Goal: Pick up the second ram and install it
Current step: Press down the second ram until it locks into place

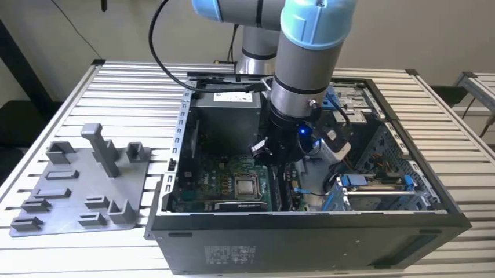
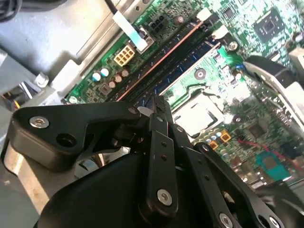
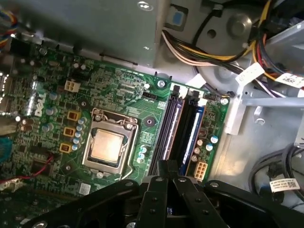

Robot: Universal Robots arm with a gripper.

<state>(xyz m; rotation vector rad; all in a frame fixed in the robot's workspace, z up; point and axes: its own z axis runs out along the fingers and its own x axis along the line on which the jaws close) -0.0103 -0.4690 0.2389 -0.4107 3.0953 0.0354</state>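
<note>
The computer case sits on the table, with the tray beside it on the exterior view's left

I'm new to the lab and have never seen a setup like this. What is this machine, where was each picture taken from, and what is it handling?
It is a single robot arm with grey tubes and blue joints, reaching down into an open computer case that lies on a slatted metal table. One picture comes from a camera standing off the arm; the other two come from cameras riding near its wrist, looking past the black pincer at the green motherboard.

On the table, at the exterior view's left of the case, sits a grey plastic tray with upright posts. Inside the case you can see the square processor and beside it the long memory slots. The second ram, a dark blue stick, stands in one slot, with the pincer's fingertips closed together just over its end.
</note>
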